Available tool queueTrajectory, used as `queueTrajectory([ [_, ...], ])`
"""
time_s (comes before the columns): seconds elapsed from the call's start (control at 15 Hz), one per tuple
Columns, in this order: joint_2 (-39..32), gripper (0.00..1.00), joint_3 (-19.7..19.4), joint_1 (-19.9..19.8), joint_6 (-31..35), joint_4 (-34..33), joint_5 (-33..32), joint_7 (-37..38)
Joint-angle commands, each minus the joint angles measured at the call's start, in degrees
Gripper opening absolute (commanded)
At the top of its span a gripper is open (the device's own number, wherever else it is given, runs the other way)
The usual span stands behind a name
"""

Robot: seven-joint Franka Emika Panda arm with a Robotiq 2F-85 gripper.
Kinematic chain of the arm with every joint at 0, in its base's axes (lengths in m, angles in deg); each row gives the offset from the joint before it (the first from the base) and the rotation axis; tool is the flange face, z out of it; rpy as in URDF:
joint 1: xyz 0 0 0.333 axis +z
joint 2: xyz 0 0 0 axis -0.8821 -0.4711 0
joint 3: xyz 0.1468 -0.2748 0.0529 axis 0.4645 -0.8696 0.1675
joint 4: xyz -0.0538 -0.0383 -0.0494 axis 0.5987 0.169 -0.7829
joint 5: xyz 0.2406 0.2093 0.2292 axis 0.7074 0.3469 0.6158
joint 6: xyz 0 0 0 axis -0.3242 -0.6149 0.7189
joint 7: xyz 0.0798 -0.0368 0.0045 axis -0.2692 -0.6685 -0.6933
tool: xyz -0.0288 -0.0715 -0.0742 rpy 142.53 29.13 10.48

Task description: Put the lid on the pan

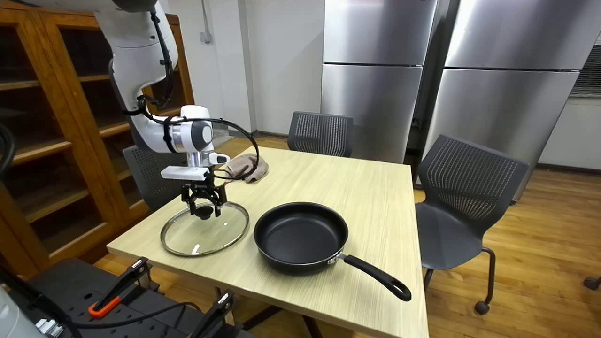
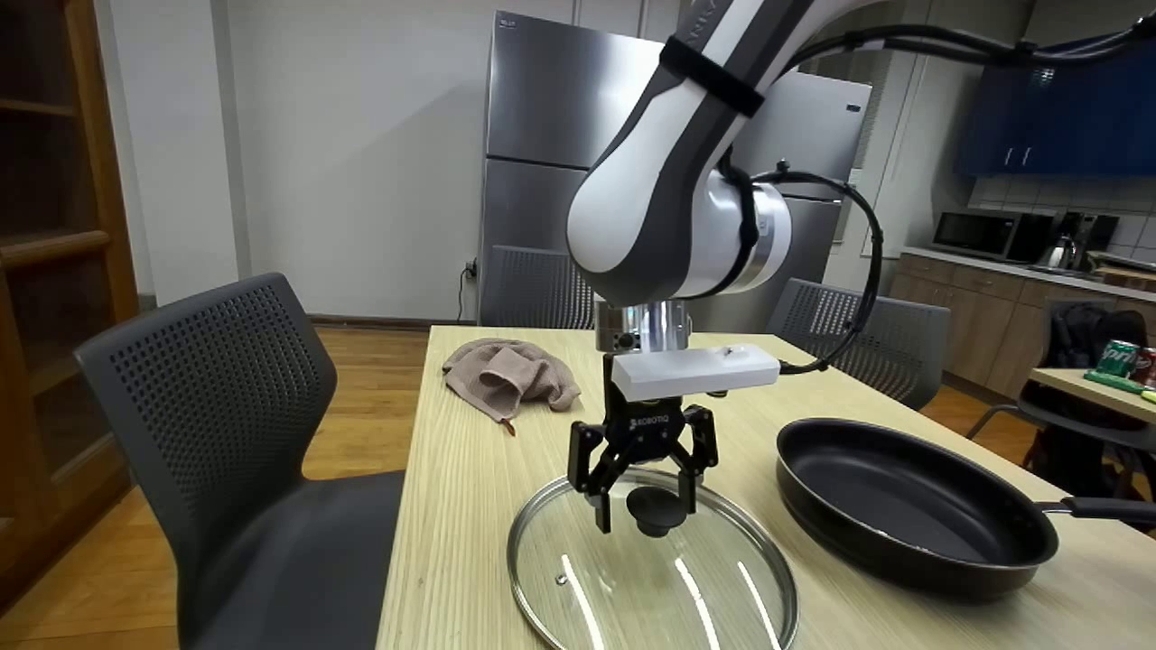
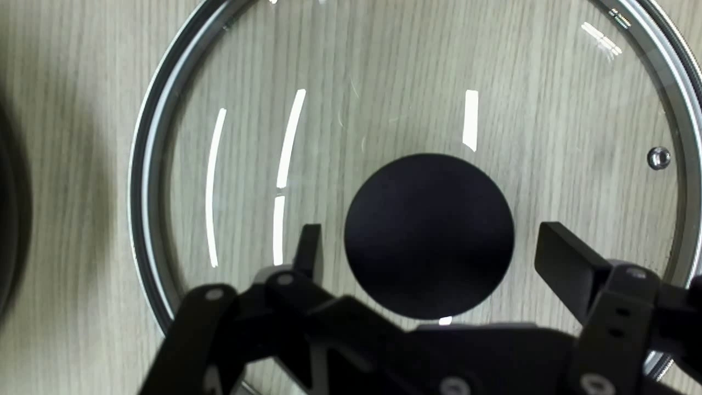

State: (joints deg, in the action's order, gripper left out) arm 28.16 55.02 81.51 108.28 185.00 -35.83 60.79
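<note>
The glass lid (image 1: pixel 188 237) with its thin metal rim lies flat on the table, knob up. In both exterior views my gripper (image 1: pixel 205 211) points down over the lid's black knob (image 2: pixel 657 513). Its jaws are wide apart, and in the wrist view the knob (image 3: pixel 429 236) appears between the fingers (image 3: pixel 570 269), with a visible gap on each side. The black pan (image 1: pixel 300 234) stands beside the lid on the same table, uncovered, its long handle (image 1: pixel 378 277) pointing away from the lid. A dark edge of the pan (image 3: pixel 7 219) enters the wrist view at the left.
A crumpled brown towel (image 2: pixel 515 375) lies on the table (image 1: pixel 366 197) behind the lid. Chairs (image 1: pixel 462 202) stand around the table. Clamps (image 1: pixel 117 288) sit on the dark robot stand by the near edge. The lid lies close to a table edge.
</note>
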Motion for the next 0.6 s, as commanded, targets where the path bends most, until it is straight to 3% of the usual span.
queueTrajectory([
  [0.0,3.14,1.00,-0.66,0.85,1.89,4.21,-0.64,1.15],
  [0.27,3.85,1.00,-0.71,0.88,2.89,5.61,-0.53,1.26],
  [0.33,3.88,0.75,-0.57,0.73,3.23,5.78,-0.32,1.25],
  [0.4,3.99,0.74,-0.53,0.74,3.46,5.98,-0.33,1.18],
  [0.53,4.54,0.58,-0.71,1.10,3.82,6.43,-0.54,1.40],
])
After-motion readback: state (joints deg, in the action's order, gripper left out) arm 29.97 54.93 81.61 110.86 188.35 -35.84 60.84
